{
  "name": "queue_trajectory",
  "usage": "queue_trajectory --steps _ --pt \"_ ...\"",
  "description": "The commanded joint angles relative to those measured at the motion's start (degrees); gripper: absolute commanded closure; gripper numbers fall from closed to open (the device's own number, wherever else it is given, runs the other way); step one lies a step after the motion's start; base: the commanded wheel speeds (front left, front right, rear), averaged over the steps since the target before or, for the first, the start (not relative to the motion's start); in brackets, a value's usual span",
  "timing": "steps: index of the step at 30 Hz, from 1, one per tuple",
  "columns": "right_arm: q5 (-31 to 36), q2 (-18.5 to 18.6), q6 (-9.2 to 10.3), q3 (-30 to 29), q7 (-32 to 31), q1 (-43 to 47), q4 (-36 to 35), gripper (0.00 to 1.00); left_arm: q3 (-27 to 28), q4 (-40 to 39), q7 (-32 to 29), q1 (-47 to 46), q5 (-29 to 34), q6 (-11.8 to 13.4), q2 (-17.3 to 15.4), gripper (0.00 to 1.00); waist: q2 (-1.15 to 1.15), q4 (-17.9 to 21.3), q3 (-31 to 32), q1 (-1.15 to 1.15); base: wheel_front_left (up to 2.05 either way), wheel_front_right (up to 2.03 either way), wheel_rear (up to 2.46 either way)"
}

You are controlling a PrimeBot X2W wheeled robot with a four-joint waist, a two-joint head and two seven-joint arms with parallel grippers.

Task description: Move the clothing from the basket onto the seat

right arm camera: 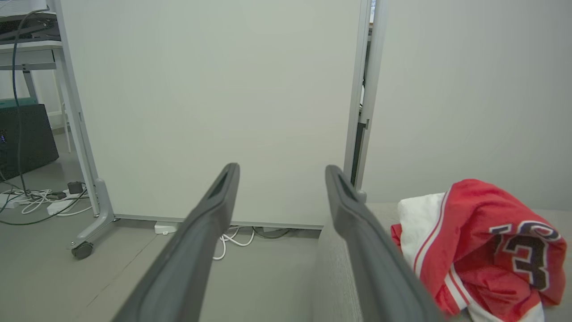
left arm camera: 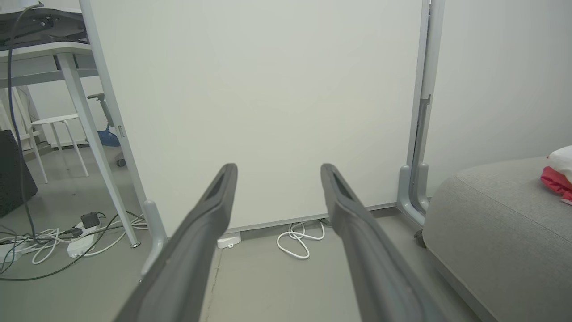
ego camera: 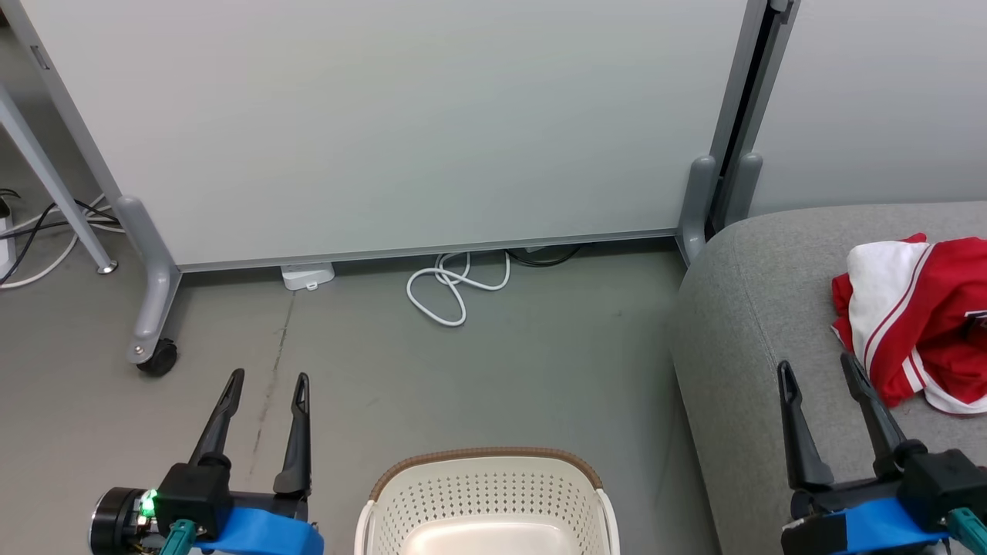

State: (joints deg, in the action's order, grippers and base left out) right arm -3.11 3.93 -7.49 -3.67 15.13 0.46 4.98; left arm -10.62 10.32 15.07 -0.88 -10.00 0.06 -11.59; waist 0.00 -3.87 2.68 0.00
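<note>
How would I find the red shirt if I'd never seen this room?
Look for the big grey seat on the right, beside the pale partition. Crumpled on it lies the clothing: bright red with white stripes and dark numbers, unlike anything nearby.

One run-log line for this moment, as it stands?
clothing on seat | basket visible part empty | left gripper open | right gripper open

The clothing (ego camera: 921, 324) is showing red with white trim and thin stripes, plus a black-and-white number print in the right wrist view. The basket (ego camera: 486, 493) is showing cream-white, hole-dotted, with a brown rim. The seat (ego camera: 748, 324) is showing grey weave. The floor (ego camera: 555, 370) is showing dull grey, and the cable (ego camera: 446, 277) white.
</note>
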Motion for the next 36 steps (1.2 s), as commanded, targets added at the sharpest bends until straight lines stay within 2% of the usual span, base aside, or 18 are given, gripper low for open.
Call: queue_trajectory --steps 1,22,23,27,36 --pt "0.1 -0.3 -0.01 -0.1 0.0 1.2 -0.4 0.0 0.5 -0.3 0.1 0.7 0.2 -0.2 0.2 0.0 0.0 0.1 0.2 0.0 0.0 0.0 0.0" --pt "-0.6 -1.1 -0.01 -0.9 0.0 2.7 0.6 0.0 3.1 0.9 0.1 0.1 2.2 -3.6 2.6 0.0 0.0 0.6 0.5 0.0 0.0 0.0 0.0" --pt "-0.2 -1.0 0.0 -0.9 0.0 2.2 0.6 1.0 2.8 0.9 0.0 0.7 2.0 -3.6 2.6 1.0 0.0 0.6 0.5 0.01 0.0 0.0 0.0" --pt "-0.4 -1.2 0.0 -0.8 -0.1 2.6 2.9 1.0 2.5 2.9 -0.5 2.0 1.7 -3.6 3.2 1.0 0.0 0.6 0.4 0.01 0.0 0.0 0.0" --pt "-11.3 -1.2 0.0 -1.3 -3.1 1.2 3.9 1.0 4.5 3.2 -3.2 0.8 -8.6 -4.1 3.9 1.0 0.0 0.9 0.2 0.01 0.0 0.0 0.0"
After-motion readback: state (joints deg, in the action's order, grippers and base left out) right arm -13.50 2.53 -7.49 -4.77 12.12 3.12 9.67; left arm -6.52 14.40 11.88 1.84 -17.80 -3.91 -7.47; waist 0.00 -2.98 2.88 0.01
